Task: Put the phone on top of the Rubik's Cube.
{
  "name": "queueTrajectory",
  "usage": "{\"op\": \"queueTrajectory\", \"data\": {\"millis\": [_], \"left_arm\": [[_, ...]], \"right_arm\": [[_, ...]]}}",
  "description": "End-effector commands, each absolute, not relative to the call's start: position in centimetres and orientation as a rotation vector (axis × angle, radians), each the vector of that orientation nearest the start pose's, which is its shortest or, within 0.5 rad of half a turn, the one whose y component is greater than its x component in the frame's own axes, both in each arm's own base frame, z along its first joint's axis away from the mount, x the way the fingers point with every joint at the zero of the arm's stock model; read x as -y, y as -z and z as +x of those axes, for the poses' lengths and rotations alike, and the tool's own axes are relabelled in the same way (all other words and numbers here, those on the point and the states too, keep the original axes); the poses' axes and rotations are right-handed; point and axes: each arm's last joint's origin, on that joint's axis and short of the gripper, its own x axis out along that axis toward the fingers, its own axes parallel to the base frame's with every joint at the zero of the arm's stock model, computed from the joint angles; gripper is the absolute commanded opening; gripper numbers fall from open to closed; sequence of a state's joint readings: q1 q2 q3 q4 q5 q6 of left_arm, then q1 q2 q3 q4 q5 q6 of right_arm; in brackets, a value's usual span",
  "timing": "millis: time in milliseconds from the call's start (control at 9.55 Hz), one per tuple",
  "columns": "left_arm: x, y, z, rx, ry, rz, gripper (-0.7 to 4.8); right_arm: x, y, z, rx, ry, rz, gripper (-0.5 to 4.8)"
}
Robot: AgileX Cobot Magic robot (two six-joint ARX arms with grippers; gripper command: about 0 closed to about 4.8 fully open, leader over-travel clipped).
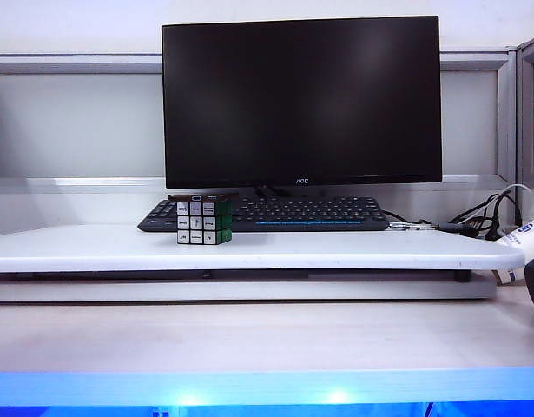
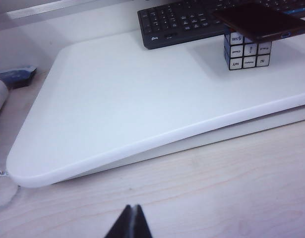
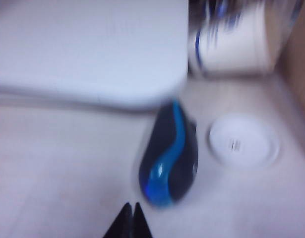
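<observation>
The Rubik's Cube (image 1: 204, 222) stands on the white raised board (image 1: 336, 250) in front of the keyboard's left end. The phone (image 1: 202, 197) lies flat across its top as a thin dark slab. In the left wrist view the phone (image 2: 261, 22) overhangs the Rubik's Cube (image 2: 247, 53) on both sides. My left gripper (image 2: 132, 209) is shut and empty, low over the wooden desk, well short of the board's edge. My right gripper (image 3: 130, 206) is shut and empty over the desk, close to a mouse; this view is blurred. Neither gripper shows in the exterior view.
A black keyboard (image 1: 284, 214) and a dark monitor (image 1: 301, 100) stand behind the cube. A black and blue mouse (image 3: 169, 161), a white round disc (image 3: 243, 140) and a white container with blue marks (image 3: 231, 42) lie near the board's right corner (image 3: 92, 54). Cables (image 1: 484, 221) run at the right.
</observation>
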State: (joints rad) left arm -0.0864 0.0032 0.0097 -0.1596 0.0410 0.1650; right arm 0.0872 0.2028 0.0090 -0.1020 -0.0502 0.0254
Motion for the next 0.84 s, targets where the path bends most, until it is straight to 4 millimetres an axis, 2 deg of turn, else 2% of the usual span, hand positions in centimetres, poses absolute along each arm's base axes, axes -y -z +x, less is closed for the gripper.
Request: {"op": "queueTrajectory", "data": {"millis": [105,838], "left_arm": [[0.93,-14.82,9.55,-0.165,0.139,0.188,-0.05],[0.94,-14.83,9.55,-0.164,0.142,0.187,-0.05]], "right_arm": [[-0.95,-14.56,9.94,-0.228,-0.107,0.009,-0.08],[-0.93,-14.83,9.75,-0.194,-0.107,0.019,-0.08]]}}
